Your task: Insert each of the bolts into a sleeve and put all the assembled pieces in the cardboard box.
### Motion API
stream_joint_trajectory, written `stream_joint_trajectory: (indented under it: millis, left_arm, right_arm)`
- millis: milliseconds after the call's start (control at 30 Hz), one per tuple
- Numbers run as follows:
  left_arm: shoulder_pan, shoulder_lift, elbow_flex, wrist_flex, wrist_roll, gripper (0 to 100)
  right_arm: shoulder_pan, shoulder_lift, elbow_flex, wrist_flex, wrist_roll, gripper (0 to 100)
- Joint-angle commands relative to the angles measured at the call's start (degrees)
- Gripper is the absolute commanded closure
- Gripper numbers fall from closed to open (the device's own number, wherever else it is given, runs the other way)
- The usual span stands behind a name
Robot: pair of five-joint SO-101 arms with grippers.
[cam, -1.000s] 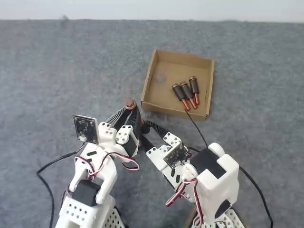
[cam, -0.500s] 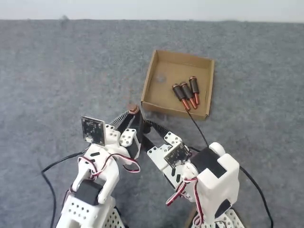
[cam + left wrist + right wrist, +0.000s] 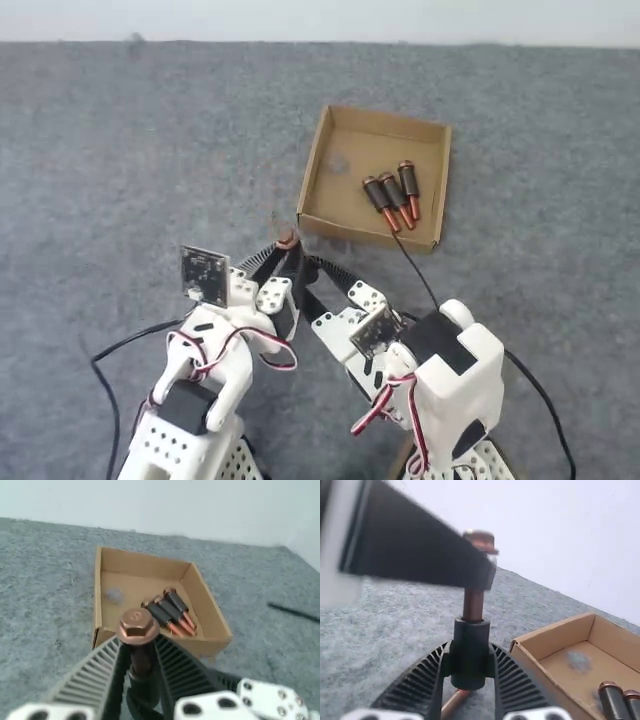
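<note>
Your left gripper (image 3: 140, 652) is clamped on the bolt (image 3: 138, 625) just under its hex head and holds it upright. Your right gripper (image 3: 468, 667) is squeezed around the black sleeve (image 3: 469, 647). The bolt's shank runs down into the sleeve, but no copper tip pokes out of the lower end yet (both arms grip the one mated piece). It hangs above the grey carpet (image 3: 150, 150), just beside the cardboard box (image 3: 322, 150) at the corner nearest the arms. Three assembled pieces (image 3: 391, 197) lie side by side inside the box, toward its right side.
</note>
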Motion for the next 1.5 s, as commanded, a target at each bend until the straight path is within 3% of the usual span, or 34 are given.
stream_joint_trajectory:
  millis: [0, 300, 600, 1133, 1467]
  left_arm:
    - [0.70, 0.09, -0.40, 1.23, -1.41, 99]
    - [0.79, 0.09, -0.40, 1.23, -1.41, 98]
    - [0.26, 0.00, -0.40, 1.49, -1.14, 79]
    - [-0.09, -0.44, -1.36, 1.41, -1.14, 79]
    - [-7.47, -0.44, -6.20, 1.41, 2.90, 79]
  right_arm:
    - [1.89, -5.32, 1.58, -2.33, 0.35, 99.3]
    - [1.89, -8.57, 2.55, 1.36, -3.25, 99.3]
    - [2.07, -8.31, 2.20, 1.63, -3.25, 99.3]
    - [3.47, -8.22, 0.26, 5.14, -3.25, 99.3]
    - [3.56, -8.22, -0.44, 6.81, -3.16, 99.3]
